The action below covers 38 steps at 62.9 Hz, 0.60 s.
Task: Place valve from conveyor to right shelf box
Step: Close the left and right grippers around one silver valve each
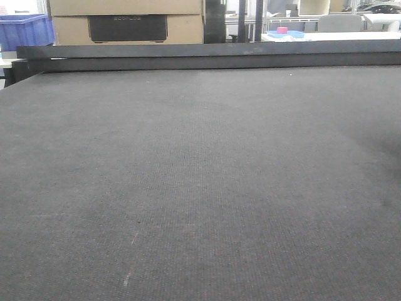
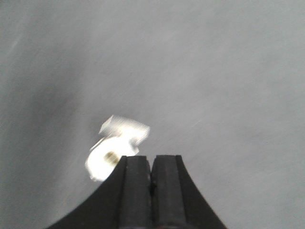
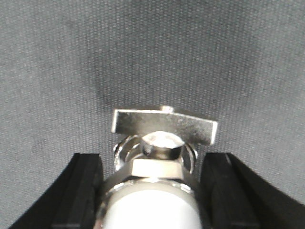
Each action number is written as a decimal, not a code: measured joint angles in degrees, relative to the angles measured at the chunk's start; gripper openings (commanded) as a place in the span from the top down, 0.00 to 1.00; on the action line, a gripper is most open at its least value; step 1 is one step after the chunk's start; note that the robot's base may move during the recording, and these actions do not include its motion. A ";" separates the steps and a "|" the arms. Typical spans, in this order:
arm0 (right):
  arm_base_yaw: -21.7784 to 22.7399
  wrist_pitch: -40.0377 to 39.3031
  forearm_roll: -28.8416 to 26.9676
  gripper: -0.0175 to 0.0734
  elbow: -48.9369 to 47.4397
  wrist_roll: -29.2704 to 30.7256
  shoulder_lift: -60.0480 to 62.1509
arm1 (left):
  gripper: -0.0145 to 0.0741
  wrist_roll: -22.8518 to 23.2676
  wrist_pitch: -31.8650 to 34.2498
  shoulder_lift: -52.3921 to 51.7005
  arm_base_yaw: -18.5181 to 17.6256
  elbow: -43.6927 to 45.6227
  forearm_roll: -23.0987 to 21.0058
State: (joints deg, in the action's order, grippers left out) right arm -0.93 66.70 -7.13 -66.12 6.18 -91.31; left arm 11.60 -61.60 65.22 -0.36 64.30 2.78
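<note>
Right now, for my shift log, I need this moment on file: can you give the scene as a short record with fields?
surface: conveyor, dark grey woven belt
right gripper: fingers either side of the valve, apparently clamped on it
valve: silver metal, flat handle bar and hex fitting showing
left gripper: pads pressed together, holding nothing
near left gripper: blurred pale metal part on the belt, beyond the left pad

Industrial workshop or factory floor. Wide dark grey conveyor belt [image 1: 200,188] fills foreground, dark edge rail [image 1: 207,56] behind. Beyond: 2 stacked cardboard boxes [image 1: 125,7], blue plastic crate [image 1: 25,34] at far left, black uprights [image 1: 242,19], white worktable [image 1: 351,36] with clutter.
</note>
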 measured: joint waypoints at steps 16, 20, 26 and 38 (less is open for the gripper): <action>0.00 0.00 -0.58 0.99 0.00 0.00 0.00 | 0.80 -8.21 -4.17 6.69 5.05 0.00 0.65; 0.00 -0.11 -0.70 0.99 0.00 0.00 0.00 | 0.66 -10.97 -4.17 8.18 5.05 0.00 0.54; 0.00 -0.35 -0.95 0.99 0.00 0.00 0.00 | 0.48 -12.88 -3.77 9.85 5.05 0.00 0.23; 0.00 -0.58 -1.03 0.99 0.00 0.00 0.00 | 0.37 -16.26 -3.40 11.87 5.05 0.00 0.23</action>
State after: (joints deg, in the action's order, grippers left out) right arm -0.93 66.12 -8.16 -66.12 6.18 -91.31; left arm -4.66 -65.00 77.09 4.69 64.30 3.01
